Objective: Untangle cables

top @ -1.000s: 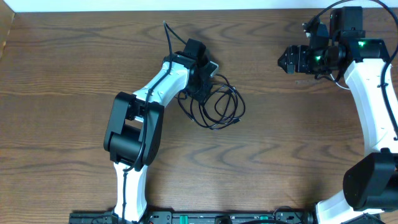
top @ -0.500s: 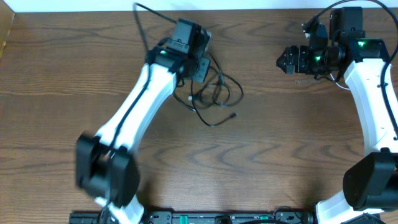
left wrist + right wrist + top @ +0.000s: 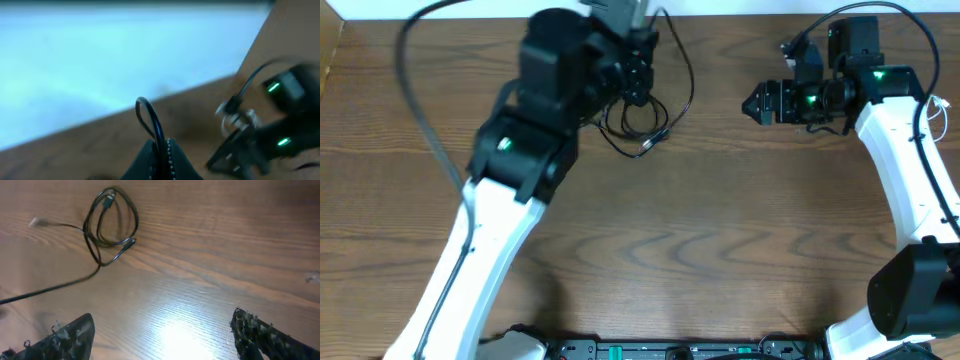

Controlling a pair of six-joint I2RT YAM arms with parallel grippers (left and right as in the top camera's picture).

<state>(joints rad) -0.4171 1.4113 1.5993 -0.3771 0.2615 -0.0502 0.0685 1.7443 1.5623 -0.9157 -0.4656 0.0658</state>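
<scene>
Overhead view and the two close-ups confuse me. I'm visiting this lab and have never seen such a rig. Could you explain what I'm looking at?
This is a robot with two white arms, a left arm and a right arm, at a wooden table. Each arm ends in a two-fingered pincer. The wide picture comes from a camera fixed above the table. The other two come from cameras on the wrists, so each shows its own fingers. The left pincer is shut on a thin black cable, and a loop of it pokes up between the fingers. The rest of that cable is coiled, seemingly lying on the wood. The right pincer is open, holds nothing, and is apart from the coil.
</scene>
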